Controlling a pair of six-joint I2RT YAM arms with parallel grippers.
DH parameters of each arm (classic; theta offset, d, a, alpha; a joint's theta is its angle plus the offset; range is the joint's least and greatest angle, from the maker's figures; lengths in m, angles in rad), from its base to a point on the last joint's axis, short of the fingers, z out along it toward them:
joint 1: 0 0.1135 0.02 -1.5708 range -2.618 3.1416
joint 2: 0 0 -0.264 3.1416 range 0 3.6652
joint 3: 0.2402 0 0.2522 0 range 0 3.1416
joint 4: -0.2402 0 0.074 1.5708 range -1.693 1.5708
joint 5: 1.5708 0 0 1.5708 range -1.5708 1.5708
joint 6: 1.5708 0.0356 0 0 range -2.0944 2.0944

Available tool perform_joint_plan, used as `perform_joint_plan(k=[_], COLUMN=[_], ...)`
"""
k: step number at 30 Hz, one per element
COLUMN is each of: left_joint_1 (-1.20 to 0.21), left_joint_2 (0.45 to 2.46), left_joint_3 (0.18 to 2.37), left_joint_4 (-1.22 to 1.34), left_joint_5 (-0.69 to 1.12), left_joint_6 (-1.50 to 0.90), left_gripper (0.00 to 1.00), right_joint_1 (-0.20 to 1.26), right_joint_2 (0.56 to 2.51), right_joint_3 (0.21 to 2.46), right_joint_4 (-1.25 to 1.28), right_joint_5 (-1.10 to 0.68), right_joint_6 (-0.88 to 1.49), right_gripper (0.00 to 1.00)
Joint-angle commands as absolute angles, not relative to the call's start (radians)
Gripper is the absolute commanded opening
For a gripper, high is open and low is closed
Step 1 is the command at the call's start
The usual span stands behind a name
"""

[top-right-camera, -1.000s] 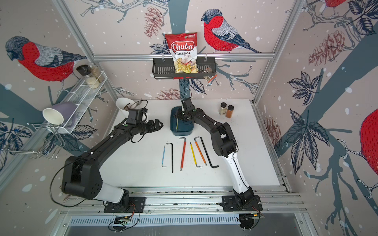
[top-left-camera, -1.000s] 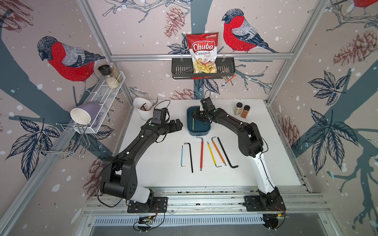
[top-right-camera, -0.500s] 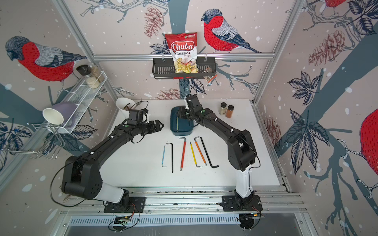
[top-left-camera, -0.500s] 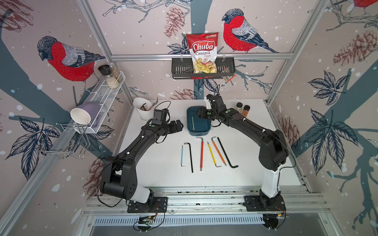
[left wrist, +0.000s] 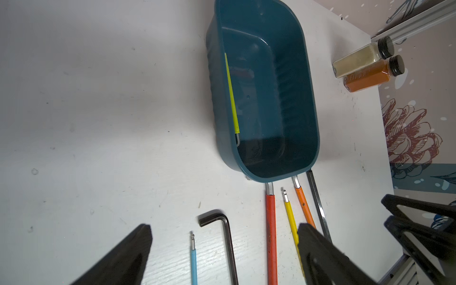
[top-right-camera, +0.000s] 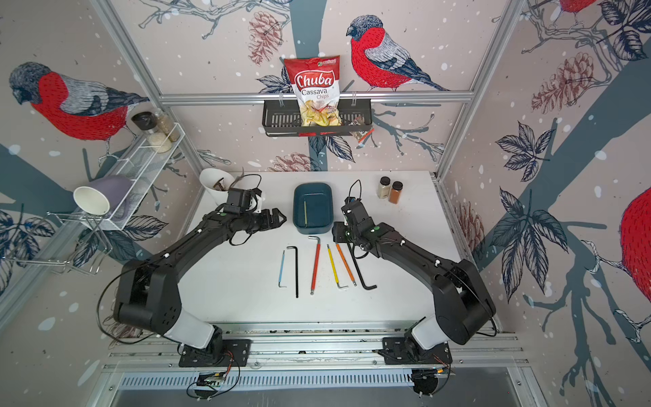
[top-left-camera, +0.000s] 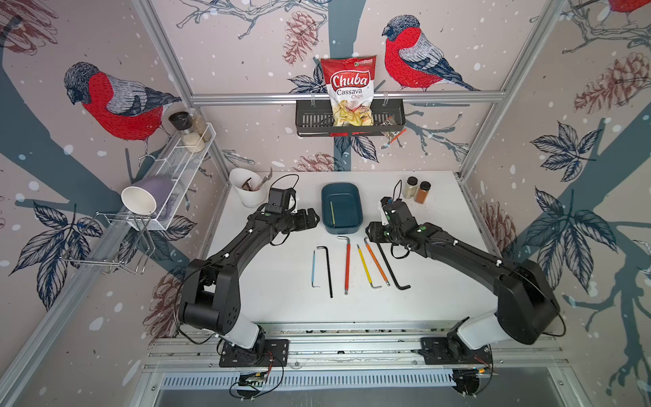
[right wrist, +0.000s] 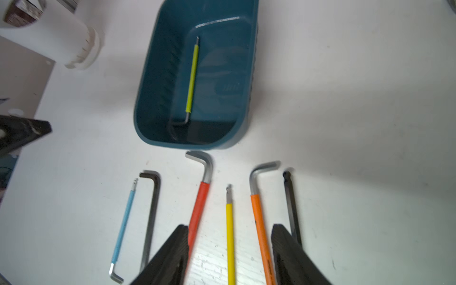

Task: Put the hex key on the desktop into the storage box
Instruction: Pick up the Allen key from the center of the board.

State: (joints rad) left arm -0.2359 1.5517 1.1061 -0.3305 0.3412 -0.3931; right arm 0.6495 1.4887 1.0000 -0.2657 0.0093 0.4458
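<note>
The teal storage box (top-left-camera: 355, 225) (top-right-camera: 326, 225) stands at the back middle of the white desktop (top-left-camera: 281, 306). A lime-green hex key (top-left-camera: 332, 211) (left wrist: 230, 91) (right wrist: 192, 79) lies inside it. In front of the box lie several hex keys in a row: blue (top-left-camera: 313, 267), black (top-left-camera: 328, 271), red (top-left-camera: 347, 264), yellow (top-left-camera: 365, 264), orange (top-left-camera: 377, 262) and a larger black one (top-left-camera: 391, 266). My right gripper (top-left-camera: 368, 233) (right wrist: 229, 227) hovers open and empty over the far ends of the yellow and orange keys. My left gripper (top-left-camera: 316, 218) (left wrist: 223, 227) stands open and empty left of the box.
A white cup (top-left-camera: 246, 188) with utensils stands at the back left. Two spice jars (top-left-camera: 416, 189) stand at the back right. A black wall basket (top-left-camera: 310, 121) holds a chips bag. A white wire shelf (top-left-camera: 176, 165) with a mug hangs on the left wall.
My right gripper has drawn back from above the storage box towards the front right, leaving the lime-green key inside. The left arm has barely moved.
</note>
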Motion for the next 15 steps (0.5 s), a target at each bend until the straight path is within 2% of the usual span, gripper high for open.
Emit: perform_joint_plan(k=[1, 4, 15], left_joint_1=[-0.236, -0.237, -0.237], left_joint_2=[1.54, 1.538, 1.555], left_joint_3=[1.089, 1.072, 1.088], left_joint_4=[-0.332, -0.342, -0.364], left_joint_5=[0.329, 0.321, 0.299], left_joint_6=[-0.39, -0.392, -0.379], left_gripper=[0.96, 0.96, 0.95], right_joint_1=[0.651, 0.639, 0.637], right_joint_2=[1.473, 1.468, 1.574], right_joint_3=[0.95, 0.9, 0.875], right_joint_4=[-0.315, -0.327, -0.355], right_joint_5=[0.071, 0.113, 0.097], right_joint_6=[0.417, 0.438, 0.487], right_gripper=[0.59, 0.6, 0.57])
